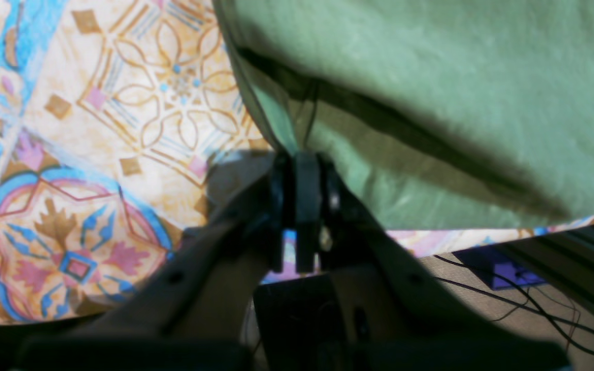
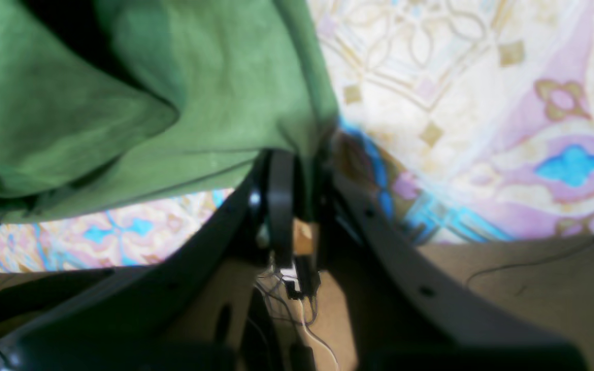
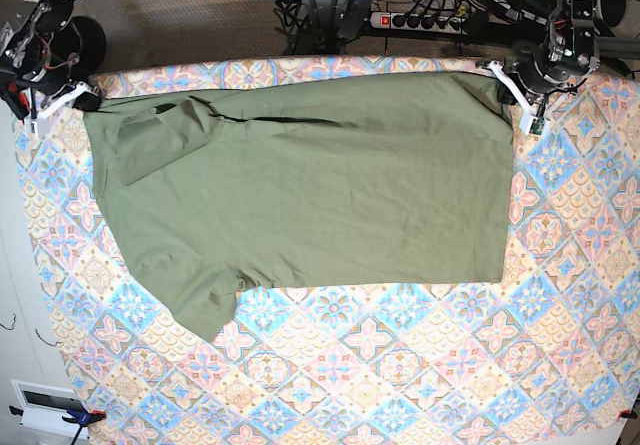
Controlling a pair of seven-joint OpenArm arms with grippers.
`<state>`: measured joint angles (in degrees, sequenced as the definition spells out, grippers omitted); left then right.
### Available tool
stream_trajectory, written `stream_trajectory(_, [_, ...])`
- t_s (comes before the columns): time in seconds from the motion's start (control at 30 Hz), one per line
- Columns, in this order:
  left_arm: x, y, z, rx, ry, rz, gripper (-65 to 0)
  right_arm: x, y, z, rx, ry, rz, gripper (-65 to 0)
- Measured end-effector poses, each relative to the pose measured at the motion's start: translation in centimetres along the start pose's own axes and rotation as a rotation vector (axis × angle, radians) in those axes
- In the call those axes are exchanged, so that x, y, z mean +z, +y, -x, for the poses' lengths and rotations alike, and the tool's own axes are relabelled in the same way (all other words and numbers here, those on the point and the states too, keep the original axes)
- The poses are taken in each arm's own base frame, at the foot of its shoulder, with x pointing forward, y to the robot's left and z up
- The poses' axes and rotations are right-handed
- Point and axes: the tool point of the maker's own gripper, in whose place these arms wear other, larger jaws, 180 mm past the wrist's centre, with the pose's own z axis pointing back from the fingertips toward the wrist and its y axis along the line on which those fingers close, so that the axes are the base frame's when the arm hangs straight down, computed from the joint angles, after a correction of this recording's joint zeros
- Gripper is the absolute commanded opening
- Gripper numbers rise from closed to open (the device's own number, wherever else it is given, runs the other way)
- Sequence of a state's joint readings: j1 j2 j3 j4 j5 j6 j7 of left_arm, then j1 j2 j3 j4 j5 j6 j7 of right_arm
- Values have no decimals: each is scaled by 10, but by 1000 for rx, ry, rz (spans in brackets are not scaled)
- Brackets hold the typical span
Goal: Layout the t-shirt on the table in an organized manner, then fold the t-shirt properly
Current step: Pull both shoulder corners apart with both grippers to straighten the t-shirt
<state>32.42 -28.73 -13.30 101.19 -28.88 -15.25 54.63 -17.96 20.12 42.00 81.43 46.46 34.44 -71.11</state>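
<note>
The left pincer (image 1: 302, 170) is pressed together on a corner of the t-shirt (image 1: 431, 93), at the far edge of the bench (image 1: 137, 103). The right pincer (image 2: 297, 165) likewise pinches the shirt's cloth at the opposite far corner. Between them the olive-green shirt lies spread flat across the patterned bench, one sleeve pointing toward the near side, the other folded over near the right pincer, some wrinkles there
</note>
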Motion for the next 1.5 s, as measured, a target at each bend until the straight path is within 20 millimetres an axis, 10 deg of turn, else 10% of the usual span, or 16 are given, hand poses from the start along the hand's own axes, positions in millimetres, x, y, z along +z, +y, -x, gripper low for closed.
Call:
stream_trajectory(1.27, [15,3,22,-91,69,-38,-649,9,-2,32,-30,57,-19,-612])
stream_trajectory(1.5, [15,3,22,-93,69,-37,-540,9,-2,32,-31,56,-19,-460])
